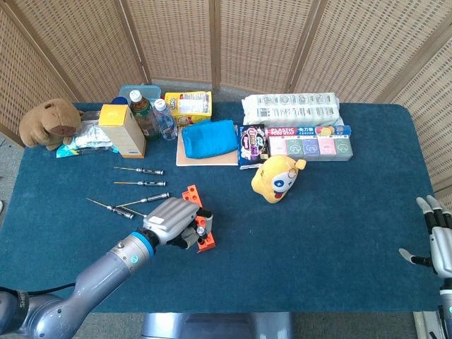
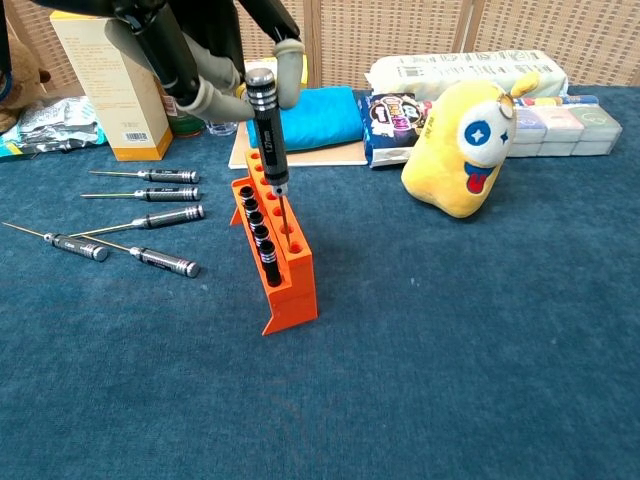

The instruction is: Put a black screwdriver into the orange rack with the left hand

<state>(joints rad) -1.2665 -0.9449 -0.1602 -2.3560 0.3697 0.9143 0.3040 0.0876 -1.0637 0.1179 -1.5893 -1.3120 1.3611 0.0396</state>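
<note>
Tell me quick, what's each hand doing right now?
Left hand: holding a black screwdriver upright over the orange rack.
Right hand: open, holding nothing.

Left arm enters head view from lower left, grey forearm angled up and right toward frame centre-left, blue ring at the wrist; left hand point(image 1: 171, 220) knuckles-up, fingers curled downward. In chest view the same hand sits at upper left, fingertips point(image 2: 288, 52) pinching the top of a black screwdriver point(image 2: 266, 128) held upright. Right hand point(image 1: 436, 242) shows only partly at the lower right edge of head view, fingers pointing up and apart, apparently holding nothing, though much of it is cropped.
</note>
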